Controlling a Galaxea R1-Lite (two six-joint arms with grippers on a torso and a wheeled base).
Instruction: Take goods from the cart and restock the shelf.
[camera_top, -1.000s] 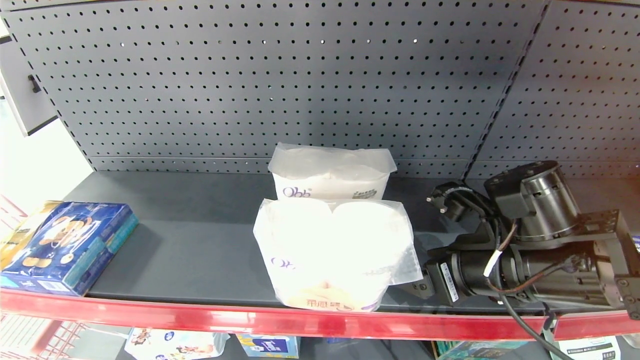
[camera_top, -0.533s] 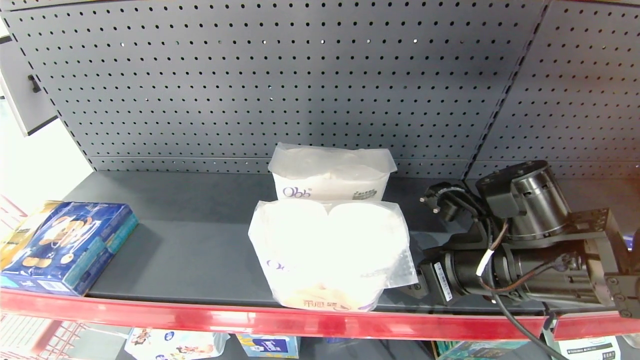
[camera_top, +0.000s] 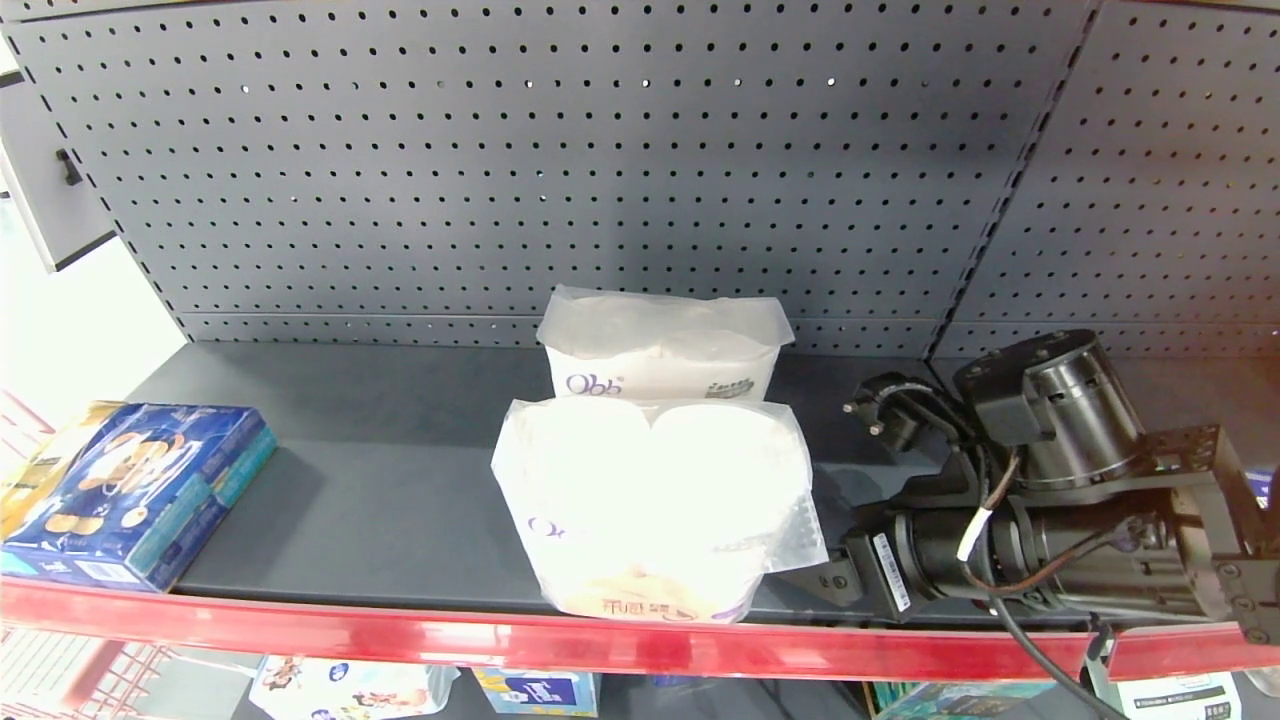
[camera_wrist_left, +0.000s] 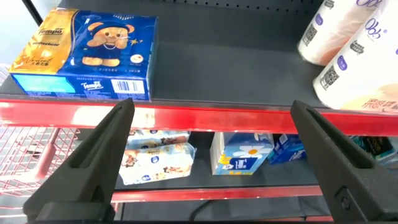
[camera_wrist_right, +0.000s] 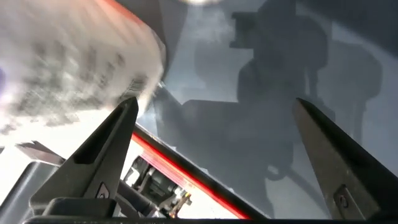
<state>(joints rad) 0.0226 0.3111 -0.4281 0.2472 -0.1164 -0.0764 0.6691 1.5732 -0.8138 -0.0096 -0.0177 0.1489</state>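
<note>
Noting right claw (camera_wrist_right: 212, 106) wide apart, gripping nothing, low on the shelf (camera_top: 400, 470) just beside the front tissue pack (camera_top: 655, 500). That pack stands at the front edge, directly before the rear pack (camera_top: 662, 345); I judge it placed to form a row. Left claw (camera_wrist_left: 211, 104) is spread and empty, out in front of the shelf.

Both jaws wide apart

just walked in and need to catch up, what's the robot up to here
It is restocking a shelf. The right gripper sits open beside a pack of toilet rolls at the front edge, a second pack behind it. The left gripper hangs open in front of the shelf, empty.
</note>
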